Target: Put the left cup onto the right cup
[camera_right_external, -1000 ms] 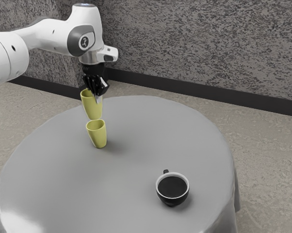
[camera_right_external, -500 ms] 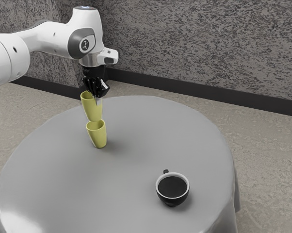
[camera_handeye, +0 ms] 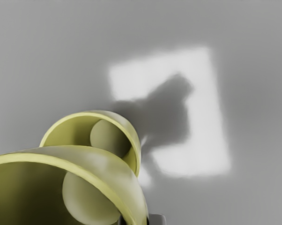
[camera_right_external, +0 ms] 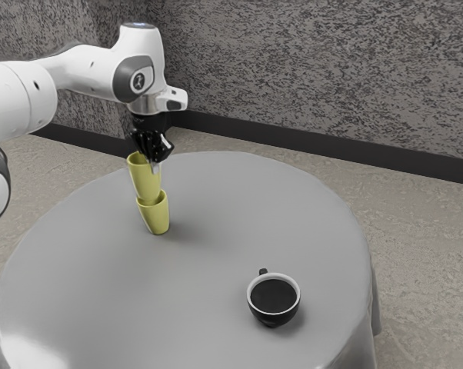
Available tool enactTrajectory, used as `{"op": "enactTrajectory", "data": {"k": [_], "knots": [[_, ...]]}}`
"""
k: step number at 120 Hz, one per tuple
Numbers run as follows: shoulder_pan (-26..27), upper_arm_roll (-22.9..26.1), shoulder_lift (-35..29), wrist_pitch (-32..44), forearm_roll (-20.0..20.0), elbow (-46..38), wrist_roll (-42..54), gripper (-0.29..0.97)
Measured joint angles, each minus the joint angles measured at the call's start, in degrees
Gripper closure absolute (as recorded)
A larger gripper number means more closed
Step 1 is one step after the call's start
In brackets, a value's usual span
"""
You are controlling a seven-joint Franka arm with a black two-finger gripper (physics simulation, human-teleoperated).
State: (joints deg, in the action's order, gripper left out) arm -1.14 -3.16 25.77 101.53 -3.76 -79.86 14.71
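You have three cups on the round grey counter (camera_right_external: pixel 239 207): two yellow-green and one black.

The black two-finger gripper (camera_right_external: pixel 153 156) hangs from the white arm (camera_right_external: pixel 78 65), which comes in from the exterior view's left. Its fingers are pinching the rim of the upper yellow-green tapered cup (camera_right_external: pixel 144 178), one on each side of the wall. That cup is off the counter and tilted, with its mouth leaning toward the exterior view's left.

Its base meets the mouth of the lower yellow-green tapered cup (camera_right_external: pixel 156 215), which stands upright on the counter near the far edge, on the exterior view's left part. In the exterior view the base seems to dip just inside the lower cup's rim. How deep it sits you cannot tell.

In the wrist view the upper cup (camera_handeye: pixel 33 197) shows as a large curved rim and hollow right under the hand. The lower cup (camera_handeye: pixel 75 133) opens just beyond it, with part of its round inner floor showing. Past both cups a bright square patch of light (camera_handeye: pixel 192 70) lies on the grey counter, crossed by a dark shadow (camera_handeye: pixel 171 110).

The one black ceramic cup with a small handle (camera_right_external: pixel 273 300) stands by itself, well apart from the pair, toward the near edge and the exterior view's right. Its inside looks dark.

Behind the counter you see a speckled grey wall (camera_right_external: pixel 331 69) with a black skirting strip (camera_right_external: pixel 331 146) along a beige floor (camera_right_external: pixel 424 231).
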Motion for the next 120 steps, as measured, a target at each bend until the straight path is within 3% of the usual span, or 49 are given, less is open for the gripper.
{"op": "enactTrajectory", "data": {"k": [104, 120], "knots": [[-0.31, 0.03, 2.85, 0.54, -0.09, 1.78, -0.23, 0.78], [-0.36, 0.15, 2.79, 0.14, 0.13, 1.79, -0.23, 0.54]]}}
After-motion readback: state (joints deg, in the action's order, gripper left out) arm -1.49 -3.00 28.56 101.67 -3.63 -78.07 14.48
